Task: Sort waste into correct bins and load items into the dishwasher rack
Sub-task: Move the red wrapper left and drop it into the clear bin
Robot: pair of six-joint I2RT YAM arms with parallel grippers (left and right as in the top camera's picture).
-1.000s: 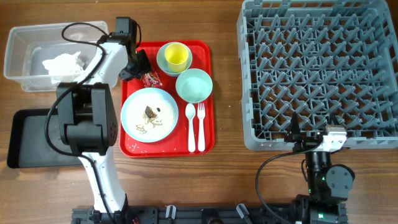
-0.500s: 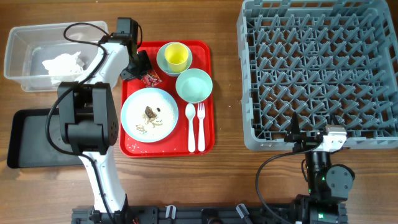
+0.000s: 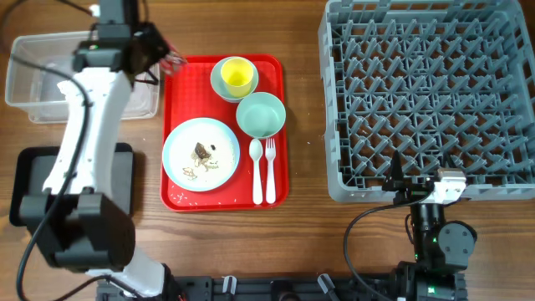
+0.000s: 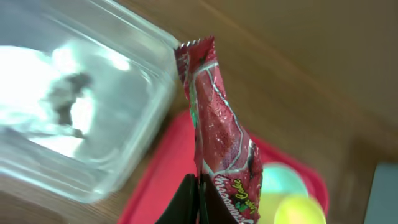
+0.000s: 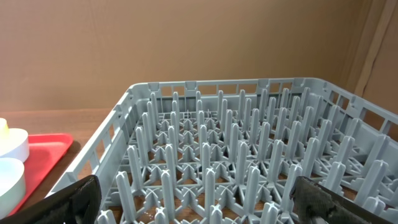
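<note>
My left gripper [image 3: 165, 55] is shut on the red foil wrapper [image 3: 175, 60] and holds it up in the air by the right end of the clear tub [image 3: 29, 100]. In the left wrist view the wrapper [image 4: 217, 143] hangs from the shut jaws [image 4: 196, 200] beside the tub's corner [image 4: 134, 93], with the white napkin [image 4: 28, 65] blurred inside. The pale-blue plate [image 3: 201, 171] carries brown scraps [image 3: 202, 150]. A yellow cup [image 3: 237, 75] stands in the mint-green bowl [image 3: 219, 79]. The pale-blue bowl [image 3: 261, 114], spoon [image 3: 256, 171] and fork [image 3: 270, 171] lie on the tray. My right gripper [image 5: 199, 208] is open at the grey rack [image 5: 249, 155].
The flat red serving tray [image 3: 276, 67] lies in the middle. The black tray [image 3: 25, 188] lies at the front left, partly under my left arm. The rack [image 3: 430, 92] fills the right side, and my right gripper [image 3: 415, 180] sits at its front edge.
My left gripper has lifted the red wrapper off the red tray and swung up and left toward the clear tub. The right arm has not moved.
</note>
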